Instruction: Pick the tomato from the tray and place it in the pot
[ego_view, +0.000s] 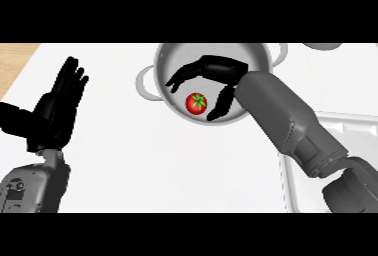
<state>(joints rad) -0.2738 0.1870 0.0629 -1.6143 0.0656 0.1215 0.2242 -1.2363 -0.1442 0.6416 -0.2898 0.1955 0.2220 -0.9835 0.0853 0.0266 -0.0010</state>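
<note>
Tomato (196, 103), small, round and red with a green stalk, sits inside the round grey metal pot (167, 60) at the upper middle of the frame, low against its near wall. My right hand (212, 71) hangs just over it, fingers (177, 80) and thumb spread in a loose arch, apparently apart from the fruit, so I judge the drop made. To finish well I would lift straight up, clear of the rim, without brushing the handles. My left hand (53, 114) rests flat-fingered at the left of the frame. The white tray (347, 125) lies at the right edge on the white worktop (170, 165).
</note>
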